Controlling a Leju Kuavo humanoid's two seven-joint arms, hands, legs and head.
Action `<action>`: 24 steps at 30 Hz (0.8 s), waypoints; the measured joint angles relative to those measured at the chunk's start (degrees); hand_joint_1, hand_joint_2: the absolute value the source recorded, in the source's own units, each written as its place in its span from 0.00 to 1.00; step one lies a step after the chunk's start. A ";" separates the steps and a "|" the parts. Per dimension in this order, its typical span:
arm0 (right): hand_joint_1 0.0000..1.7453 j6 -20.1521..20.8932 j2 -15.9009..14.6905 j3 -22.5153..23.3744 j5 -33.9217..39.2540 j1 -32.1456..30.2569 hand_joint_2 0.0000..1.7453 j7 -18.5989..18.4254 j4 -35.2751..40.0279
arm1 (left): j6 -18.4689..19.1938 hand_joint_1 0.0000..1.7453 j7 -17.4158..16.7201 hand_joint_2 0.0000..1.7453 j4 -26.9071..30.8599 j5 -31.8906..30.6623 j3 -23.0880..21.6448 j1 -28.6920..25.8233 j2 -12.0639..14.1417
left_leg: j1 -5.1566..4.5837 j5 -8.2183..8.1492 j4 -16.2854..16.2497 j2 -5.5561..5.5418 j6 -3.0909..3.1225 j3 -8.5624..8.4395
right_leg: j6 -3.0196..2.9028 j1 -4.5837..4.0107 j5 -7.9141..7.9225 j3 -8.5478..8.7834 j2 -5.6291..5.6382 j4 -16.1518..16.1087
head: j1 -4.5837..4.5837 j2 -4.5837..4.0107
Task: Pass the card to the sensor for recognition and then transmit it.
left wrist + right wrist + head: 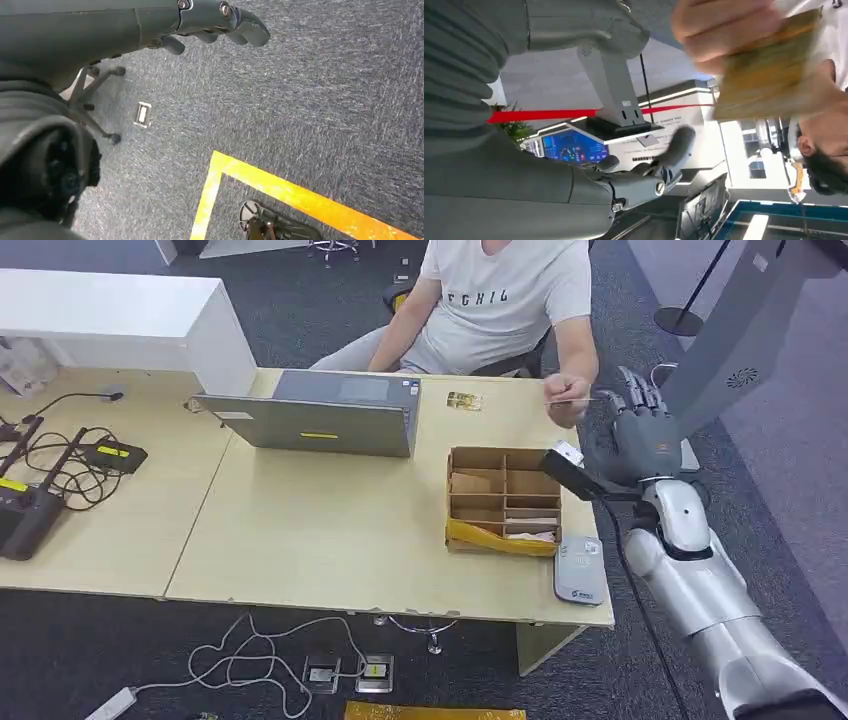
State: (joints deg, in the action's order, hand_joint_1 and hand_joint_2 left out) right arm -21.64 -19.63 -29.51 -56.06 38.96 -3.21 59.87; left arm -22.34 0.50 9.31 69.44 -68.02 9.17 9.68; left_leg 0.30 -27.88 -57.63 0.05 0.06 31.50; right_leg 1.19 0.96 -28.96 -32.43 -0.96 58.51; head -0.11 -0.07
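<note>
Far left of the desk (300, 530) there's a dark router-type box (25, 515) with antennas and a tangle of black cables (60, 455), plus a white raised counter (110, 310) behind them. An open grey laptop (320, 415) sits around the middle near the back edge, and a wide stretch of bare wood lies between it and the front edge.

Right of that is an open cardboard box (503, 500) split into compartments: the ones nearest the front hold some yellow and white stuff I can't identify, the rest look like bare cardboard. A small gold card-like thing (463, 401) lies flat behind the box. A grey card sensor (579, 569) sits right at the desk's front right corner, just beside the box.

The card (570, 401) itself is up in the air off the right edge, pinched in a person's hand (570, 410) and held out toward the right hand (635, 435). The right hand is raised with its fingers (676, 147) spread apart and nothing in them; the card is near them but not touching, as far as the right wrist view shows.

The left hand (220, 22) hangs over grey carpet (310, 100) marked with yellow floor tape (280, 187), fingers loosely apart, holding nothing. A chair base (95, 100) is near it.
</note>
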 joint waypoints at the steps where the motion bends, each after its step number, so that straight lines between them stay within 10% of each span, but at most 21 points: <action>1: 0.00 -0.04 -0.02 0.13 0.00 -0.07 1.00 -0.02 -0.04 | 0.00 0.00 0.02 0.00 0.02 0.00 0.00 0.00 0.00 | 0.00 0.00 0.00 0.00 0.00 0.00 | 0.00 0.00 0.00 0.00 0.01 0.00 | 0.02 0.00; 24: 0.00 2.49 -2.97 4.88 1.75 0.64 1.00 1.38 -0.72 | 0.11 0.00 0.13 0.00 0.00 0.35 0.00 -0.07 0.00 | -0.02 0.00 0.00 -0.01 0.00 0.02 | 0.00 0.02 0.00 0.00 -0.02 -0.01 | -0.02 0.00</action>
State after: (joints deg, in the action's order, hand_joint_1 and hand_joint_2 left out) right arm -19.15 -22.60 -24.63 -54.31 39.60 -1.83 59.14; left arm -22.23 0.63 9.31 69.79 -68.02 9.10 9.68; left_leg 0.28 -27.88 -57.63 0.05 0.06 31.52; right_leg 1.20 0.98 -28.96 -32.44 -0.97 58.51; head -0.13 -0.07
